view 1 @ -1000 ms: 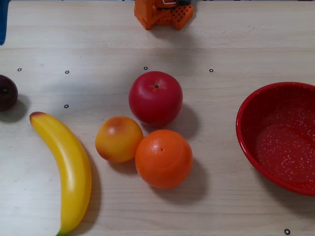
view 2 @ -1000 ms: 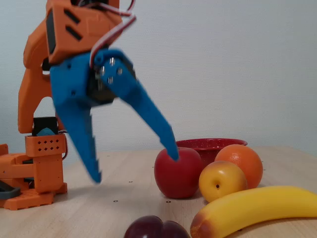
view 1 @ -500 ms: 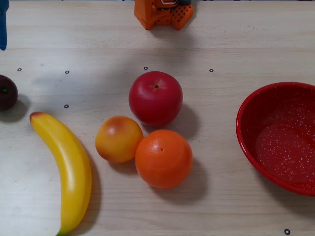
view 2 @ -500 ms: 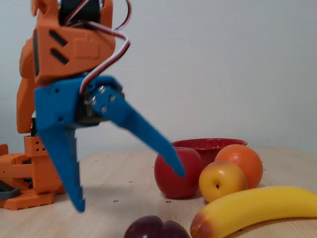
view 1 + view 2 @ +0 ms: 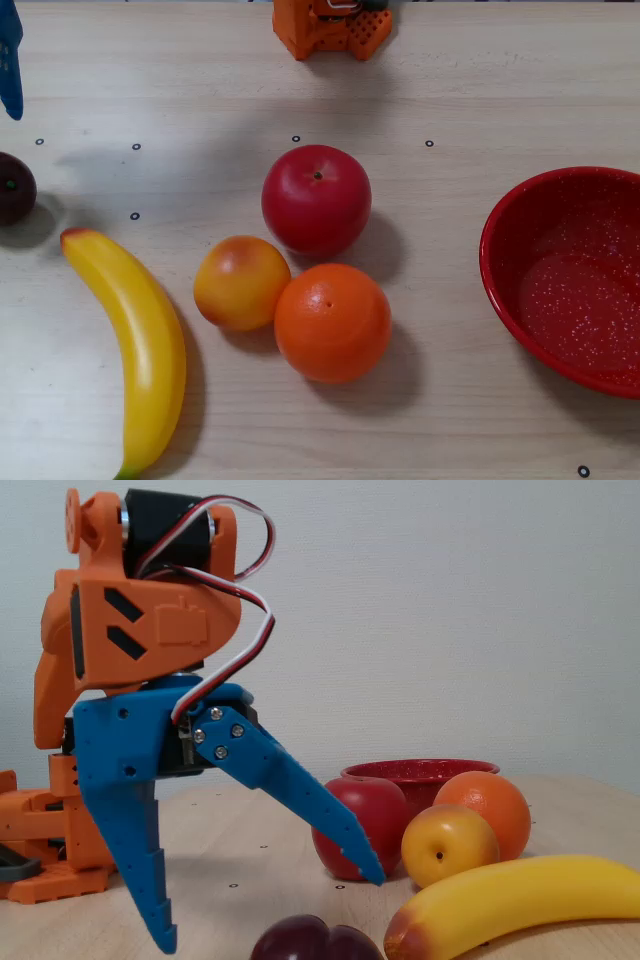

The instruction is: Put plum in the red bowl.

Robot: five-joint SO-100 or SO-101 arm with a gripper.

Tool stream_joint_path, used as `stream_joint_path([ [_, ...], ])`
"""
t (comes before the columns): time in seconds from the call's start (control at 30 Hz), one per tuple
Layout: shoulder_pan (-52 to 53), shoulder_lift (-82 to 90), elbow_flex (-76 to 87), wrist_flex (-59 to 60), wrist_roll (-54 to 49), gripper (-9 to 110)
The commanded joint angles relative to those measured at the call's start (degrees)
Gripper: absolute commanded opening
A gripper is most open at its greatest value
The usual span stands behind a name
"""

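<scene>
Gripper [image 5: 270,915]: blue, two-finger, jaws spread wide, nothing between them; tips hang above the table, over and slightly behind the plum in the fixed view. Only a blue finger tip enters the overhead view, top left corner.

Plum [image 5: 14,187]: small, dark maroon, glossy; at the far left edge of the overhead view, partly cut off, just above the banana [image 5: 135,340] tip. Likely light, rigid and slick, liable to roll; best taken across its widest middle. Near-round, no marked long axis; stem dimple faces up.

Red bowl [image 5: 500,280]: far right, empty, well apart from the plum.

Between them: apple [image 5: 316,200], peach [image 5: 241,282], orange [image 5: 332,321], clustered
</scene>
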Motion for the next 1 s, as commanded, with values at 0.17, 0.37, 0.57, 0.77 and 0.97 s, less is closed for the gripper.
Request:
stream_joint_path([
  [0.17,0.9,1.8,-6.3,-2.6,-0.9,48],
  [0.37,0.3,1.0,-5.5,-5.8,-0.8,48],
  [0.57,-0.3,-0.1,-5.1,-7.5,-1.1,48],
  [0.77,-0.8,-0.7,-4.6,-8.2,-1.1,48],
  [0.97,-1.9,-0.9,-4.4,-8.4,-0.6,48],
])
